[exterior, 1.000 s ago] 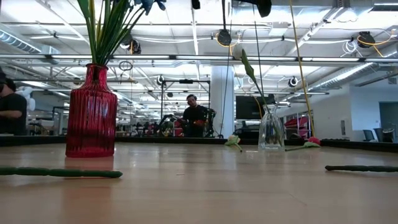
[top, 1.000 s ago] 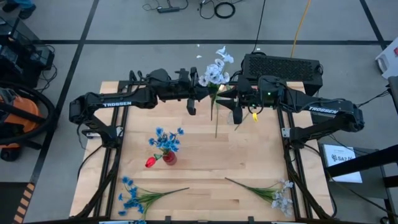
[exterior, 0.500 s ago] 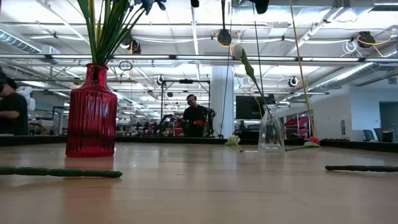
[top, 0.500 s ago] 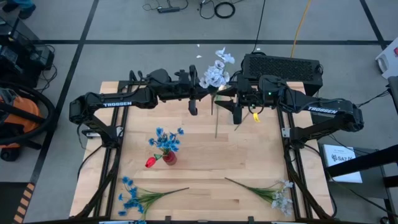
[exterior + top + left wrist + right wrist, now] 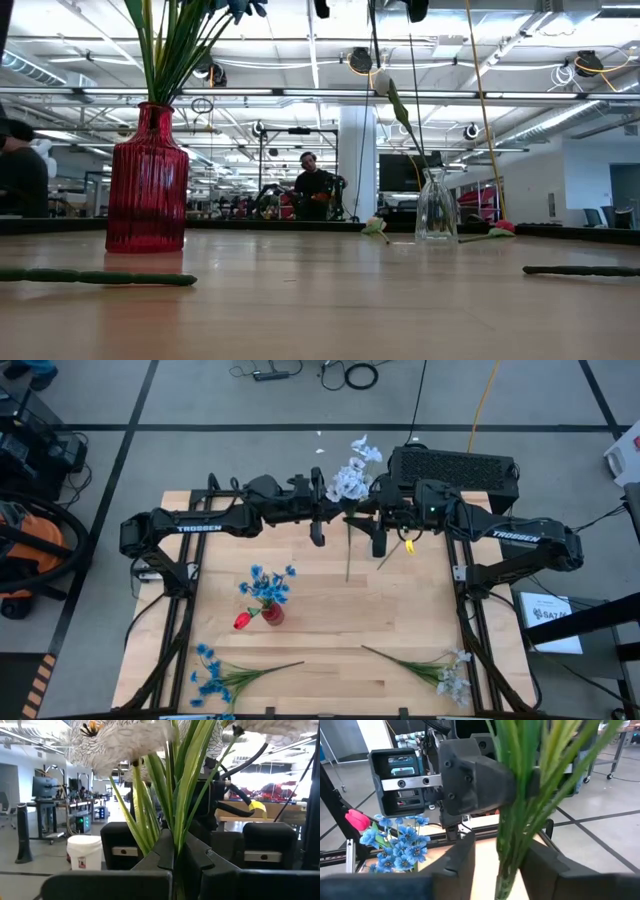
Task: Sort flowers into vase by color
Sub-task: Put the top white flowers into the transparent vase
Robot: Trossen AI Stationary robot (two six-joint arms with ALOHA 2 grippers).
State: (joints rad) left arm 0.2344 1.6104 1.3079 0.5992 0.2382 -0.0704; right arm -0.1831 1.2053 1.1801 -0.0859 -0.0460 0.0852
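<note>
Left gripper (image 5: 318, 528) and right gripper (image 5: 380, 540) meet above the far middle of the table (image 5: 400, 610), the biggest shapes we see. The left one is clamped on the green stems of a pale bluish-white spray (image 5: 350, 468). In its own wrist view the stems rise straight out of the closed fingers (image 5: 165, 852). The right one straddles the same bundle a little lower. In its wrist view a strip of bright table shows between one finger (image 5: 465, 857) and the stems, so its jaws seem to stand open around the bundle, though we cannot be sure they touch nothing.

Next in size is the red vase (image 5: 272, 614), near the left front, holding blue flowers (image 5: 265, 585) and a red tulip (image 5: 242, 621). A clear vase (image 5: 436, 210) stands at the far side, below the grippers.

On the front edge lie a loose blue cluster (image 5: 212, 672) and a second pale spray (image 5: 447, 676), well apart.

We judge the held spray to be very light and top-heavy. The thin stems look springy and slick, and likely to splay or twist in a loose pinch. The blooms are soft and would crush, so we would grip low to mid stem, where the strands gather tight, and keep the bundle upright for the vase's narrow neck.
</note>
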